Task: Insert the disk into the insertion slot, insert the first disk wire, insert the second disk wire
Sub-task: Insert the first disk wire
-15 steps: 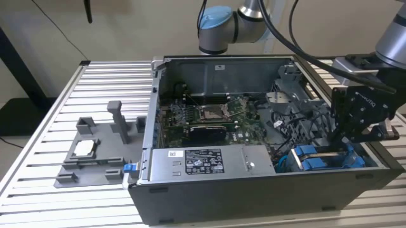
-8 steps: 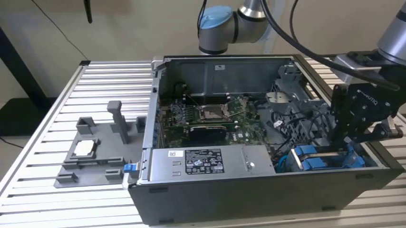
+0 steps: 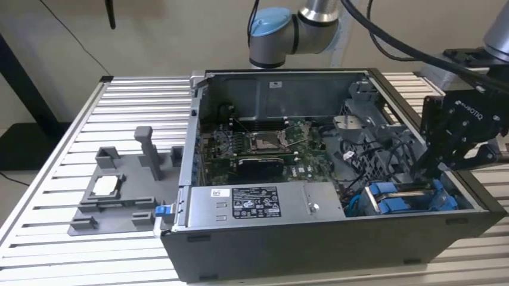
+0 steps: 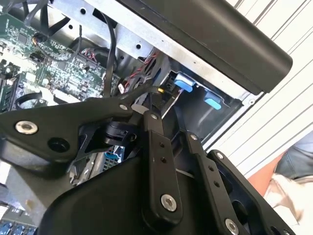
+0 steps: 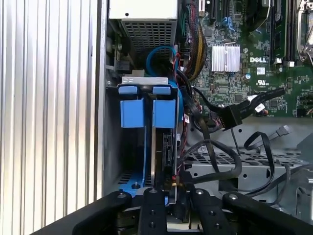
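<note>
Ext. view: I saw the open black computer case on the ribbed aluminium table, w/ a grey plastic fixture at the case's 9 o'clock. Inside, the green motherboard lay mid-case and the grey labelled power-supply box sat at 6 o'clock. The black linkage gripper hung at the case's 4 o'clock corner, right over the insertion slot, a rectangular grey metal drive bay. The disk, a flat silver-grey hard drive in a bright blue plastic frame, sat edge-up in that bay.

2nd wrist view: the gripper pointed into the bay, w/ two blue tabs just beyond it and the motherboard off to one side.

1st wrist view: the disk stood inside the insertion slot, w/ the gripper at its near end. A loose black cable connector hung beside the bay, apart from the disk. The gripper was part open, its fingers a little apart.
</note>
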Controlling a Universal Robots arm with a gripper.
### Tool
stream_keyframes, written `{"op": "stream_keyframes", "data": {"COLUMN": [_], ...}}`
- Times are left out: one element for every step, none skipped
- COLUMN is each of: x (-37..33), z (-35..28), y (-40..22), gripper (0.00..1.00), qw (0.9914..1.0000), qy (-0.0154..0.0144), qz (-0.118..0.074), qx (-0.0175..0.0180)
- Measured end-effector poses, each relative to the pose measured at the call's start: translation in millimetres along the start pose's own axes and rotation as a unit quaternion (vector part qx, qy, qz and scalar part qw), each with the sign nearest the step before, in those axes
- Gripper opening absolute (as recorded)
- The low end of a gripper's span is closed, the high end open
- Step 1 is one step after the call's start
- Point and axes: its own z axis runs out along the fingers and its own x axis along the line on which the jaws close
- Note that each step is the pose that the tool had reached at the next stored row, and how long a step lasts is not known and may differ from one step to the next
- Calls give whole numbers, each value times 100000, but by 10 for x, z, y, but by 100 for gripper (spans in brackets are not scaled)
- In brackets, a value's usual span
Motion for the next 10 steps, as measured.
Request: {"op": "stream_keyframes", "data": {"x": [0,1,1,0,0,-1,-4,-8,-15,-25], "z": [-19,-32,-42,-48,-52,-55,-56,-56,-56,-56], "y": [6,15,26,39,56,76,97,117,137,157], "gripper": [27,27,27,27,27,27,27,27,27,27], "qw": [100000,100000,99999,99998,99997,99994,99990,99985,99980,99975], "qy": [10,0,3,-7,-1,6,7,5,11,17], "qz": [-1,3,8,12,19,24,36,42,50,59], "qx": [71,198,369,566,829,1132,1445,1723,1980,2229]}}
